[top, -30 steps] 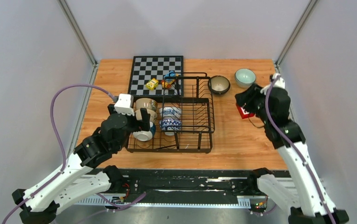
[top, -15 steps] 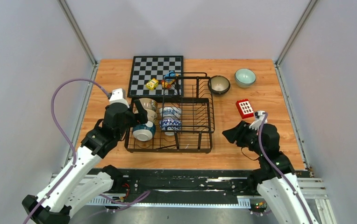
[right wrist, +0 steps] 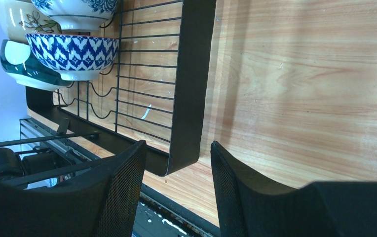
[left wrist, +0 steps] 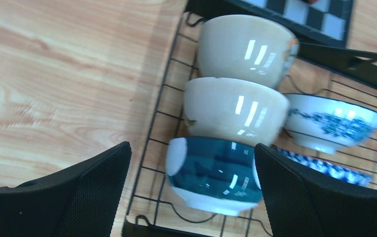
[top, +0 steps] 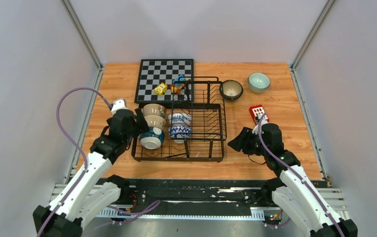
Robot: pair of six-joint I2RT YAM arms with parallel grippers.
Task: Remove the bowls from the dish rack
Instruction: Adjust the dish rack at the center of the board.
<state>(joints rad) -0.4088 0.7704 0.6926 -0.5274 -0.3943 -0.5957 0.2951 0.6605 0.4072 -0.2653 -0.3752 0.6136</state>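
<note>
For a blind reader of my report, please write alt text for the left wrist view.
The open left gripper points at a teal bowl standing on edge in the wire dish rack. Two beige bowls stand behind it, blue-and-white bowls to the right, a wooden table beneath.

Glossy ceramic bowls (left wrist: 216, 170), blk wire rack (right wrist: 191, 74)

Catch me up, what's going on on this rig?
The left arm is reaching for the bowls in the rack. A dark bowl and a mint bowl sit on the table beyond it. Five are in the rack's left part: two beige, a teal bowl and two blue-and-white. The left gripper is open, its jaws near the teal bowl, not closed on it. The right gripper is open and empty, by the rack's near right corner.
</note>
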